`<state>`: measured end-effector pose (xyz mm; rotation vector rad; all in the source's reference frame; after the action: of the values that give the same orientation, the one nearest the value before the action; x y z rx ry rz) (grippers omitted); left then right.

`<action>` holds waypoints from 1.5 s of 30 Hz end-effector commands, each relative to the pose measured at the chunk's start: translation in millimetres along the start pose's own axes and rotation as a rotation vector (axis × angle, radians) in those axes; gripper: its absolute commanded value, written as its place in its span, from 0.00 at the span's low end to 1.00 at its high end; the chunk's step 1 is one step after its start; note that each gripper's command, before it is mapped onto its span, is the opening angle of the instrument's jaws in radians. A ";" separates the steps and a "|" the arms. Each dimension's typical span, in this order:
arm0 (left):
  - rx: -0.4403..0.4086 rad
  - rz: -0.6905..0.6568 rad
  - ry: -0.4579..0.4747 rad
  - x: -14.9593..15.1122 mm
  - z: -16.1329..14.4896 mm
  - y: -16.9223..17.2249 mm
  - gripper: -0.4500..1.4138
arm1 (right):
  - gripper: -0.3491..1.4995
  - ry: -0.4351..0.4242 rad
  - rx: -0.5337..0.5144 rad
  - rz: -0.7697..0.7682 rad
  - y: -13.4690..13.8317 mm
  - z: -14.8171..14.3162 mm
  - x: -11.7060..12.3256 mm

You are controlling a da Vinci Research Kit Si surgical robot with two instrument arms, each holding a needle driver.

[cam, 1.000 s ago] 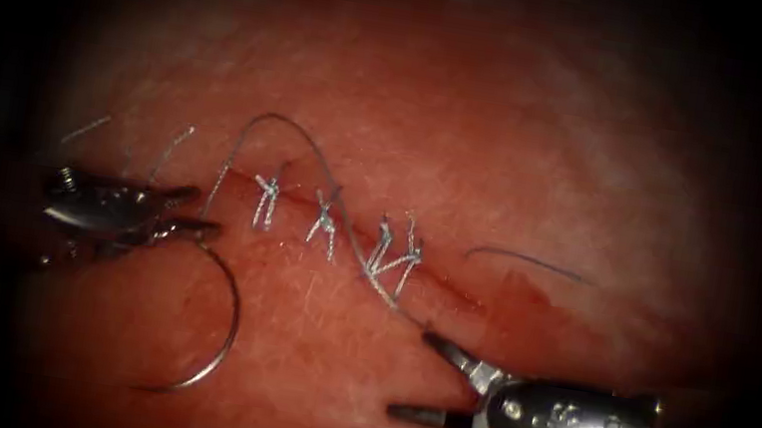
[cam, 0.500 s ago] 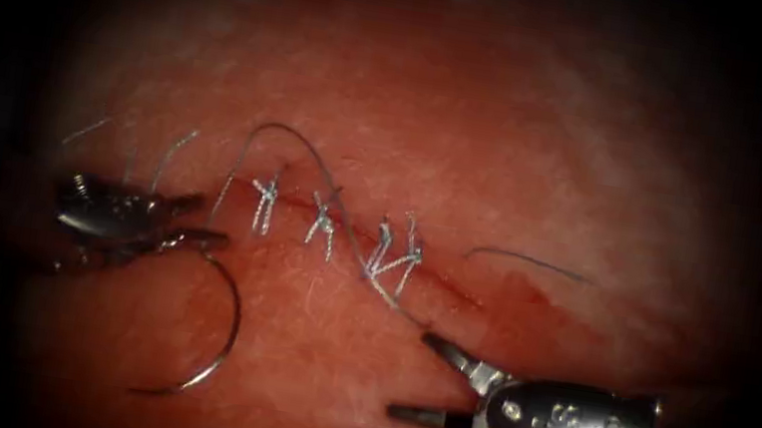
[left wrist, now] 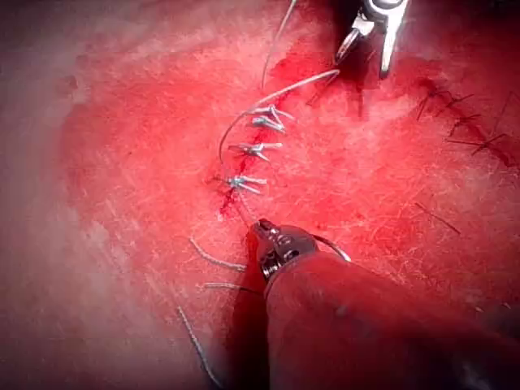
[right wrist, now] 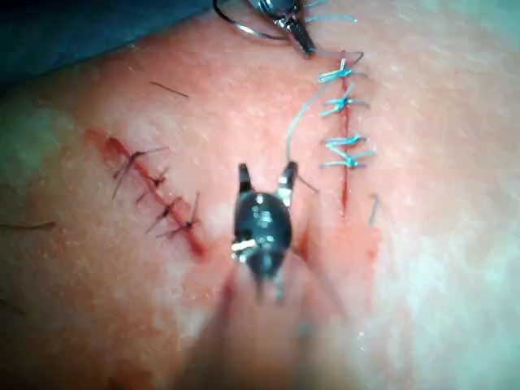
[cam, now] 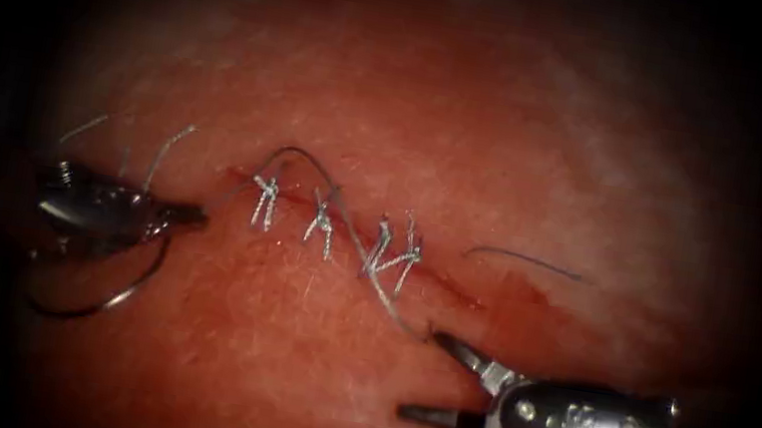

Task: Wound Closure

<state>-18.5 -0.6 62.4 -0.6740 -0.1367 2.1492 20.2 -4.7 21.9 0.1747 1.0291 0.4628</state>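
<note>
1. Left tool (cam: 187,213) has its jaws clamped on the needle (cam: 100,303), gripped near 1 end of its curve; the rest of the arc hangs below and behind the jaws, clear of the tissue (cam: 532,146)
2. Right tool (cam: 423,374) stands with its jaws spread wide and holds nothing; the thread (cam: 309,155) runs down to just beside its upper jaw, but I cannot tell whether they touch
3. Against the picture from 1.0 s ago, the left tool has drawn away from the cut (cam: 450,290) and the thread loop ahead of its jaws has shrunk, so thread is being pulled through
4. To do this well, in my judgement: pull smoothly along the line of the thread, keep the grip on the needle firm so the arc does not swing into the tissue, and watch the 4 tied stitches (cam: 320,220) between the 2 tools, since the thread crosses them and could snag
5. Plenty of slack is left, so the pull does not yet call for a lighter hand
6. Beyond the right tool's jaws lie a loose cut end of thread (cam: 525,260) and red fluid (cam: 529,302)
7. No brand, label or writing can be read on either tool or on the tissue
</note>
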 end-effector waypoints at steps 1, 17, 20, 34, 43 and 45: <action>-0.002 0.021 0.021 -0.2 -0.6 1.5 0.00 | 0.74 0.026 0.004 0.016 -0.3 -1.2 -0.2; 0.028 0.203 0.205 9.1 -4.4 8.7 0.00 | 0.00 0.180 -0.041 0.008 6.1 -1.7 0.3; 0.023 0.208 0.199 9.0 -2.9 8.9 0.00 | 0.00 0.188 -0.044 0.000 6.0 -0.3 -0.3; 0.053 0.266 0.097 6.4 6.9 10.8 0.00 | 0.00 0.272 0.002 0.002 3.5 2.6 2.9; 0.053 0.332 0.062 6.1 5.1 16.9 0.00 | 0.13 0.305 -0.026 -0.006 4.1 3.6 3.7; 0.051 0.331 0.061 6.1 4.5 17.1 0.00 | 0.33 0.292 -0.030 -0.011 4.1 4.1 3.2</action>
<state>-35.2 -4.9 57.4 -0.7767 0.0732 2.4358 23.3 1.8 22.9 0.0552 1.2874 0.5093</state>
